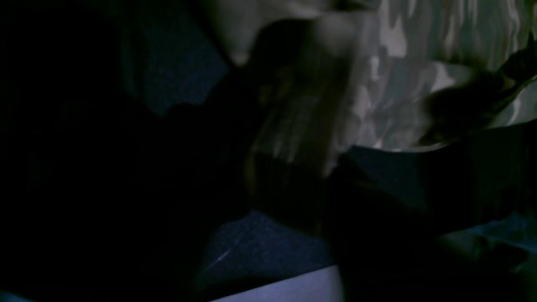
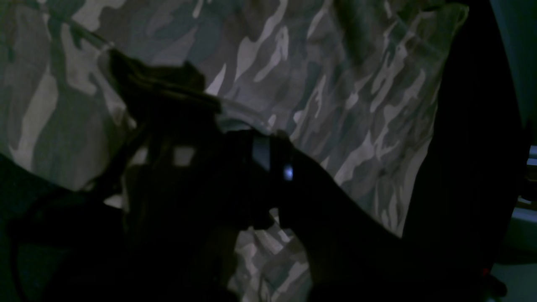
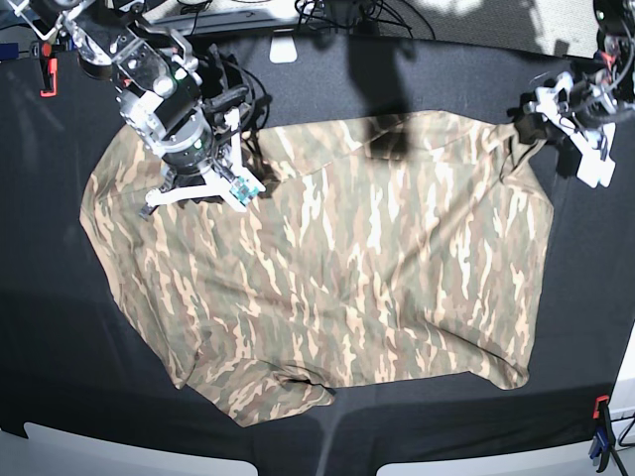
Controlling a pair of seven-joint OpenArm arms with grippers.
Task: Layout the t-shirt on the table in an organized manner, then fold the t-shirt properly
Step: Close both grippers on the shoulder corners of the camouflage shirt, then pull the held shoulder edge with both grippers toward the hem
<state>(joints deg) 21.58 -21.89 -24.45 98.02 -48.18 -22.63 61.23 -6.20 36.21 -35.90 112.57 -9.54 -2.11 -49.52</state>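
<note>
Lying spread across the middle of the table (image 3: 585,327), the t-shirt (image 3: 337,268) shows its camouflage print mostly flat, with soft ripples and one lower corner curled under near the front edge; the black cloth shows bare on every side of it. In the base view the right gripper (image 3: 241,149) sits on that view's left, its arm reaching down from the upper left corner over the shirt's upper left part; the fingertips are raised above the table near the shirt's upper edge, and in the right wrist view the right gripper's dark shape (image 2: 163,90) reads as pressed together with a ridge of fabric rising to it, so it appears to be pinching the t-shirt (image 2: 335,105). The left gripper (image 3: 526,119) sits on the base view's right, at the shirt's upper right corner, its white body hanging just past the cloth's edge; the left wrist view is dark and blurred, showing only the t-shirt (image 1: 390,100) beyond dark shapes, so I cannot tell whether that pincer is spread or closed on the cloth. A red clamp (image 3: 46,75) sits at the table's upper left edge; a second clamp (image 3: 599,436), red over blue, stands at the lower right.
</note>
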